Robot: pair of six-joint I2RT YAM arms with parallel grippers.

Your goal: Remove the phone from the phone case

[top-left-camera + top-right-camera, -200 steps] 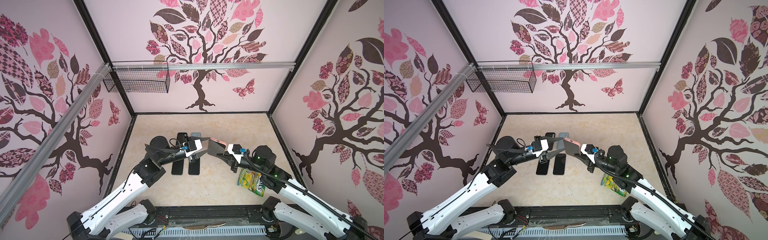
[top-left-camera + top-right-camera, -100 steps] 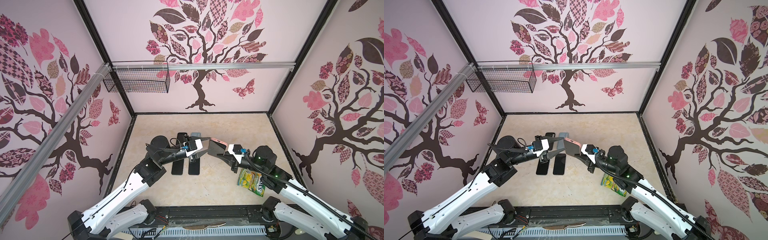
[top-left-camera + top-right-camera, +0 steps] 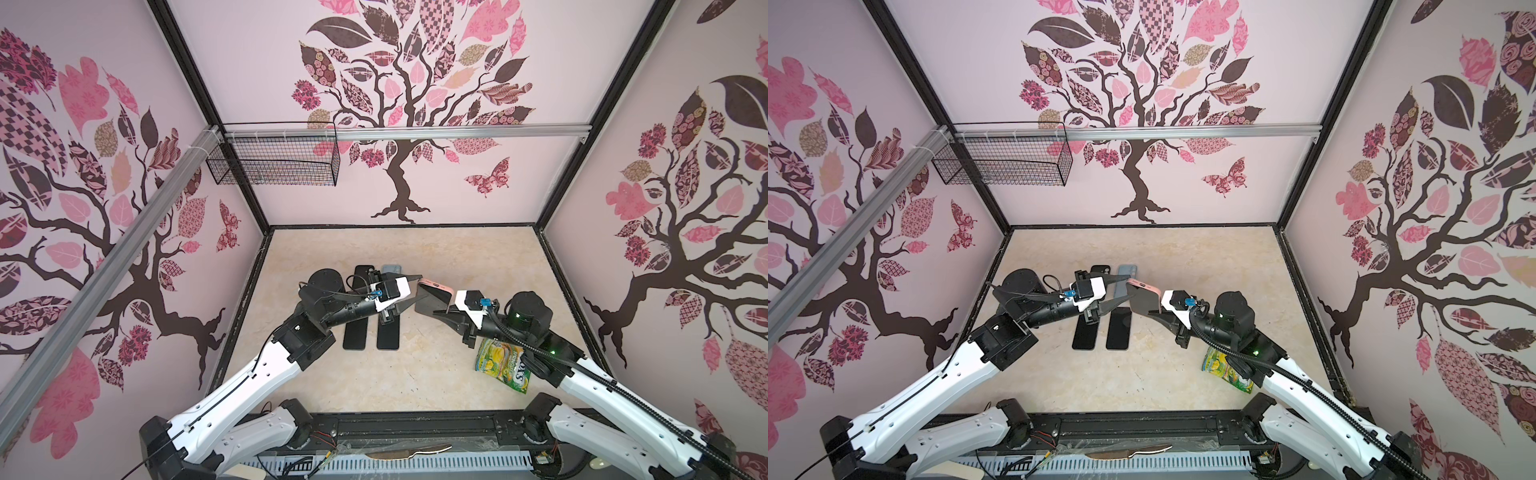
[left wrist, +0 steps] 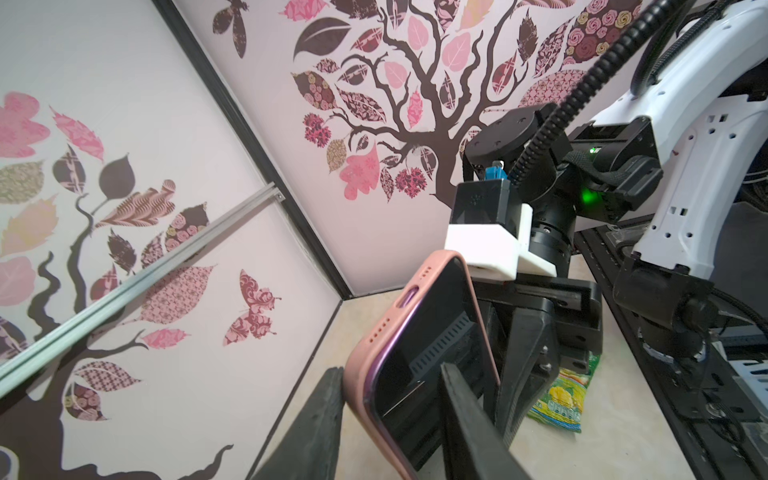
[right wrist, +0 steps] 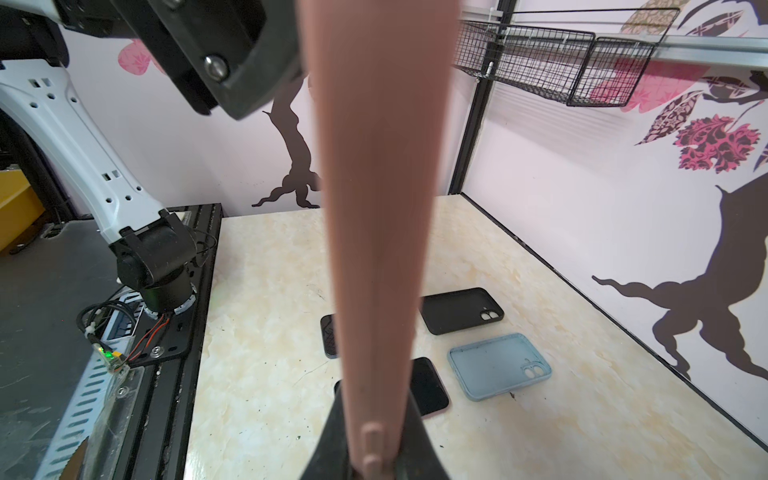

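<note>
Comparing with a second ago, almost nothing has moved: the right gripper (image 3: 444,311) stays clamped on the pink phone case (image 3: 434,286), held on edge above the table (image 3: 407,374) with the phone (image 4: 436,353) inside. The left gripper (image 3: 415,291) straddles its free end, though I cannot tell whether it is gripping. Beyond them a wire basket (image 3: 274,166) hangs from the rail.
</note>
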